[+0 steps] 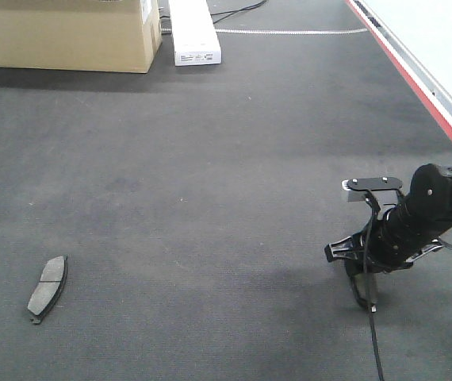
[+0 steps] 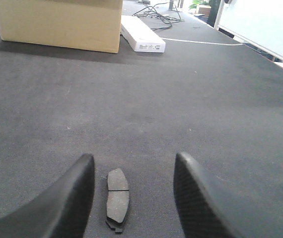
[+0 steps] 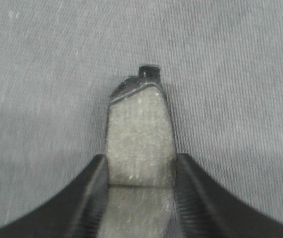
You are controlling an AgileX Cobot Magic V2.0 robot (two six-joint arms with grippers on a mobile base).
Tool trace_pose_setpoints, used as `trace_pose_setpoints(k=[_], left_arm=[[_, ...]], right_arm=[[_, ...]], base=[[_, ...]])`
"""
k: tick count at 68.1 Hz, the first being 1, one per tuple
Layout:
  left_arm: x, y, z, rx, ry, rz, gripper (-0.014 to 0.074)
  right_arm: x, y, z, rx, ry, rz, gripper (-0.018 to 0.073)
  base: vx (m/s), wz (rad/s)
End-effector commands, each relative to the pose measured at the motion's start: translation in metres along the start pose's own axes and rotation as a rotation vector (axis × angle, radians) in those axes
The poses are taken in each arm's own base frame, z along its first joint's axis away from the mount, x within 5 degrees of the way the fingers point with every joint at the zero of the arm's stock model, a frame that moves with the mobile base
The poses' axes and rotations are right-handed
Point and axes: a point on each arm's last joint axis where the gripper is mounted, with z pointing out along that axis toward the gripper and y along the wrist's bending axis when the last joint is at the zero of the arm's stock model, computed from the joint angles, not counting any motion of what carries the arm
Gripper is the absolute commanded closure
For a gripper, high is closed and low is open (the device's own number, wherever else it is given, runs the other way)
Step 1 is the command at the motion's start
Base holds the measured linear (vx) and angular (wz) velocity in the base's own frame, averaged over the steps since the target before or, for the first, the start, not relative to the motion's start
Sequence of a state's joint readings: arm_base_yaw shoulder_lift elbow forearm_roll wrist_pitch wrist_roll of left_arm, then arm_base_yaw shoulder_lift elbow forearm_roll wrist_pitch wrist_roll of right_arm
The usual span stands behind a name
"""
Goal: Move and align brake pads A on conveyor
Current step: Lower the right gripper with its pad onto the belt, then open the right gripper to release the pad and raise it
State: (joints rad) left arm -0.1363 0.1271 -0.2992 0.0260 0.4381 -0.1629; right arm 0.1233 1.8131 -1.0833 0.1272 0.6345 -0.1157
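One brake pad [image 1: 47, 288] lies flat on the dark conveyor [image 1: 210, 182] at the near left, friction face up. The left wrist view shows this pad [image 2: 117, 198] on the belt between the spread fingers of my left gripper [image 2: 134, 158], nearer the left finger and touching neither. That gripper is open. My right gripper [image 1: 369, 295] hangs low over the belt at the near right. In the right wrist view its fingers [image 3: 140, 166] are shut on the long edges of a second brake pad [image 3: 140, 126], whose grey face and centre groove show.
A cardboard box [image 1: 71, 33] and a long white box [image 1: 193, 32] stand at the far end of the belt. A red edge stripe [image 1: 416, 83] and a white side rail run along the right. Cables lie beyond the white box [image 2: 142, 34].
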Motion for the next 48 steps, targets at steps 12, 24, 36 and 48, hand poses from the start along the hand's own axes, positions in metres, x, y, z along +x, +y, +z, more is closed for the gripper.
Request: trace_pose_setpoints(k=[12, 24, 36, 48], left_arm=[[-0.014, -0.003, -0.001, 0.021, -0.089, -0.004, 0.0245], [-0.014, -0.003, -0.001, 0.021, -0.089, -0.004, 0.0245], [-0.014, -0.003, -0.001, 0.021, -0.089, -0.004, 0.0245], [-0.014, -0.003, -0.001, 0.021, -0.089, -0.004, 0.0245]], right_arm=[[-0.016, 0.001, -0.031, 0.002, -0.152, 0.041, 0.0125], [-0.007, 0.003, -0.06, -0.001, -0.19, 0.033, 0.0124], [0.024, 0.006, -0.096, 0.007, -0.348, 0.032, 0.0124], [0.067, 0.008, -0.13, 0.011, -0.508, 0.029, 0.0124]], base=[[0.0, 0.0], [0.0, 0.0], [0.0, 0.0], [0.0, 0.0]])
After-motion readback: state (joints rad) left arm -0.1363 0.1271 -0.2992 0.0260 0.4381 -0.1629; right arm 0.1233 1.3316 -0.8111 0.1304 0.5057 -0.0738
